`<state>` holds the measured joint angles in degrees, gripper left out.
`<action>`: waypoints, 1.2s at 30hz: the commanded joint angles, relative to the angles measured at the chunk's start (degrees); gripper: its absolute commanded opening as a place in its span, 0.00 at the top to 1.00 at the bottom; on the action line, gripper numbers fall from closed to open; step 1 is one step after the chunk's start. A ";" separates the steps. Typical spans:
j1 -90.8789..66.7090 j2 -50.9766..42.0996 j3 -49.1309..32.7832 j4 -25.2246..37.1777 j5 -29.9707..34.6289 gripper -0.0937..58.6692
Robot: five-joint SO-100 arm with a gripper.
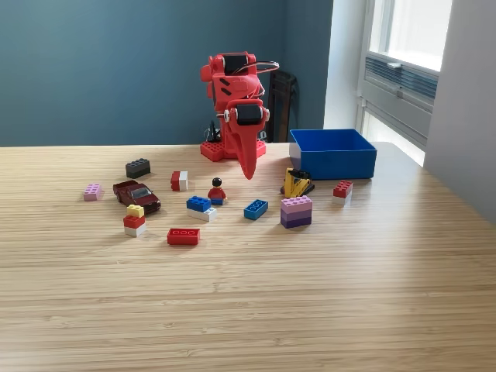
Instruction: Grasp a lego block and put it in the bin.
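The red arm stands folded at the back of the wooden table, its gripper (249,172) pointing down at a slant, tip just above the table; the jaws look closed together with nothing between them. Several lego blocks lie in front of it: a blue block (256,209), a blue-on-white block (200,207), a flat red block (184,236), a pink-and-purple stack (296,211), a red-and-white block (179,180), a black block (138,167), a pink block (92,191), a small red block (342,189). The blue bin (333,153) sits to the arm's right in the exterior view.
A dark red toy car (137,194), a yellow-red-white stack (135,220), a small figure with a black head (217,191) and a yellow-and-black toy (297,183) also lie on the table. A window sits beyond the bin at the right.
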<state>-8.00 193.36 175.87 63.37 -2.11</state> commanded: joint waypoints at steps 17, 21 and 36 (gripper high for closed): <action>-0.18 0.18 -3.96 0.97 4.22 0.92; -0.18 0.18 -5.98 2.29 4.22 0.90; 0.44 -1.32 -13.62 3.34 2.29 0.66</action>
<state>-8.00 193.36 167.17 66.27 0.44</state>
